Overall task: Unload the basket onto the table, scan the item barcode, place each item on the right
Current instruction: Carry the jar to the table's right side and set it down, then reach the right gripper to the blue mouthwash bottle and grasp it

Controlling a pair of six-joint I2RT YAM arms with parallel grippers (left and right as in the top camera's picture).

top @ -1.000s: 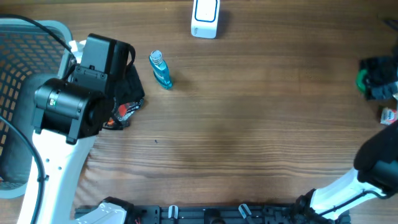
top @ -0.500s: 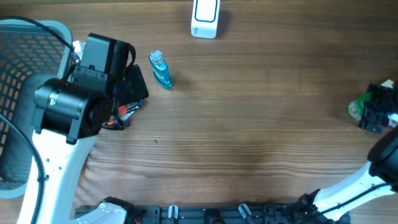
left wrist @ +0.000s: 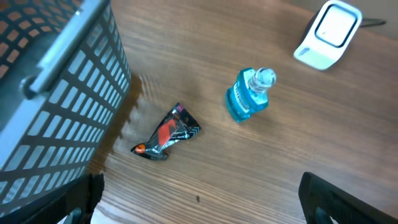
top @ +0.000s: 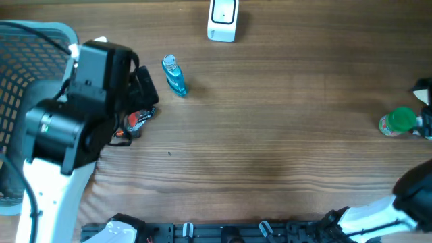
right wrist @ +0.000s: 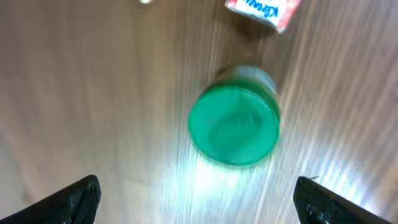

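- The green-lidded jar (top: 398, 121) sits on the table (top: 283, 135) at the far right edge, well apart from the white scanner (top: 222, 19) at the far side, near the middle.
- In the right wrist view the jar's round lid faces the camera, so the jar seems to stand upright, though that picture is blurred.
- The right tool (right wrist: 199, 202) hangs over the jar with its fingers wide apart and clamped on nothing; the jar lies between them without touching either.
- A small red-and-white box (right wrist: 261, 9) lies just beyond the jar.
- The left tool (left wrist: 208, 202) is also spread wide and empty, above the left part of the table.
- Below it a crumpled black-and-red packet (left wrist: 166, 132) lies beside the mesh basket (left wrist: 62, 93).
- A blue bottle (left wrist: 247, 98) stands upright between packet and scanner.
- What the basket holds cannot be told.
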